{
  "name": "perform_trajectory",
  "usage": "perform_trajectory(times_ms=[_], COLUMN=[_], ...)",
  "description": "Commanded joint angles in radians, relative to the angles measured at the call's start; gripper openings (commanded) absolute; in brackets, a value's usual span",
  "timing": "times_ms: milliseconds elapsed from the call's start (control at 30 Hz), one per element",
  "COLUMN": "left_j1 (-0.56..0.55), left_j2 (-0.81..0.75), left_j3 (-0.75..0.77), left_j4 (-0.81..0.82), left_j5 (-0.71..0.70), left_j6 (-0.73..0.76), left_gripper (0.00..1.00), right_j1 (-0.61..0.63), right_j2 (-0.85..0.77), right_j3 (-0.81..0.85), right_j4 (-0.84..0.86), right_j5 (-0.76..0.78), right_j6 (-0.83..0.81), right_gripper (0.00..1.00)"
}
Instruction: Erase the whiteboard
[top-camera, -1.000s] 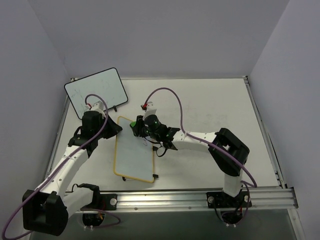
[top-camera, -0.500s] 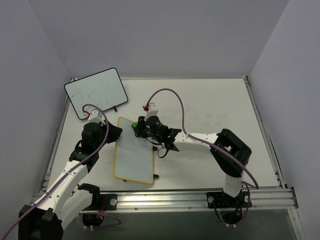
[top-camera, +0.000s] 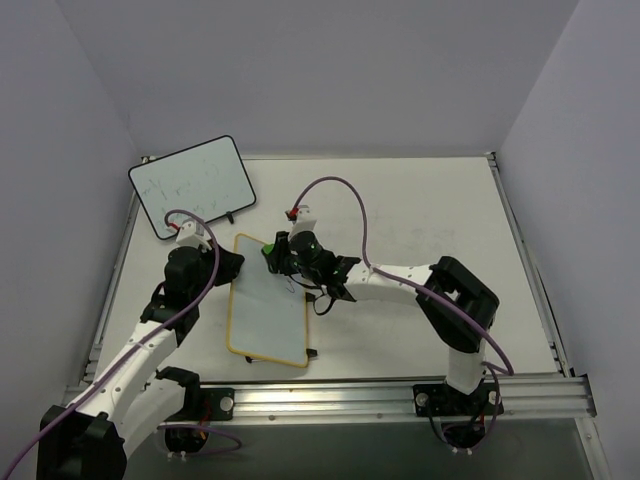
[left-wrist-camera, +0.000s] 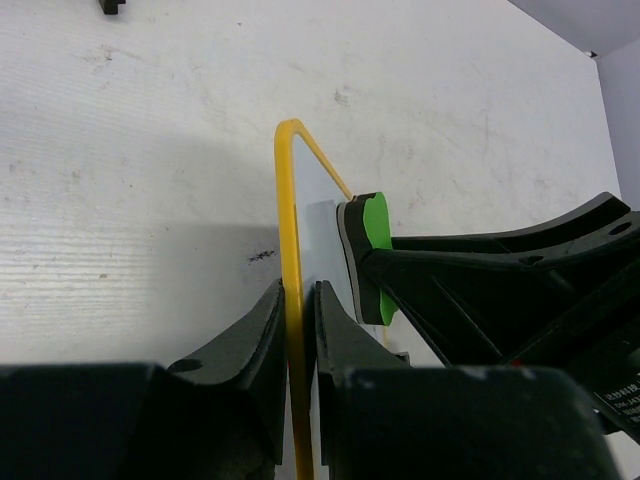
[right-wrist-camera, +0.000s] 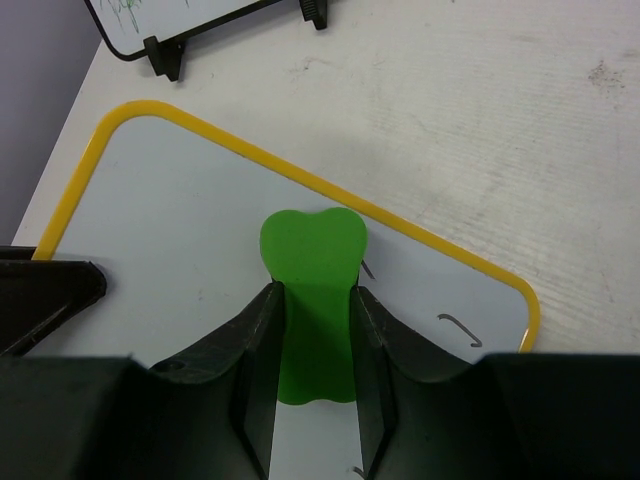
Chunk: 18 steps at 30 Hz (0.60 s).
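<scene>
The whiteboard (top-camera: 266, 305) with the yellow rim stands tilted between the arms, and its face is mostly wiped. My left gripper (top-camera: 231, 266) is shut on its left rim near the far corner. In the left wrist view the jaws pinch the yellow rim of the whiteboard (left-wrist-camera: 291, 200). My right gripper (top-camera: 274, 255) is shut on a green eraser (top-camera: 267, 250) pressed on the board's far end. In the right wrist view the eraser (right-wrist-camera: 310, 265) sits on the whiteboard (right-wrist-camera: 170, 220) in the right gripper (right-wrist-camera: 315, 292). A few thin black strokes (right-wrist-camera: 460, 326) show near the right rim.
A black-rimmed whiteboard (top-camera: 192, 185) with faint writing stands tilted at the far left corner, and its feet show in the right wrist view (right-wrist-camera: 165, 55). The table's metal rail (top-camera: 400, 395) runs along the near edge. A foot of the yellow board (top-camera: 312, 352) sticks out at its near right.
My left arm's elbow has swung toward the near edge while its gripper stayed on the board's rim. My right gripper and eraser have stayed on the board's far end.
</scene>
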Motion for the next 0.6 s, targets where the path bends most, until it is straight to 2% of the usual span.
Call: perform_trajectory(times_ms=[0,367,567], left_j1=[-0.027,-0.03,-0.03], left_j2=[-0.007,-0.043,-0.054], left_j3=[-0.007,-0.016,-0.018], left_j4=[0.016,0.016,0.018], left_j5=[0.02,0.006,0.004], left_j6=[0.059,0.063,0.063], left_gripper=[0.02,0.02,0.02], right_j1=[0.021,0.021,0.021], right_j2=[0.02,-0.071,-0.091], right_j3=[-0.044,-0.245,-0.28], right_j4=[0.03,0.071,0.068], right_j5=[0.012,0.119,0.159], right_j6=[0.034,0.069,0.075], right_gripper=[0.0,0.0,0.0])
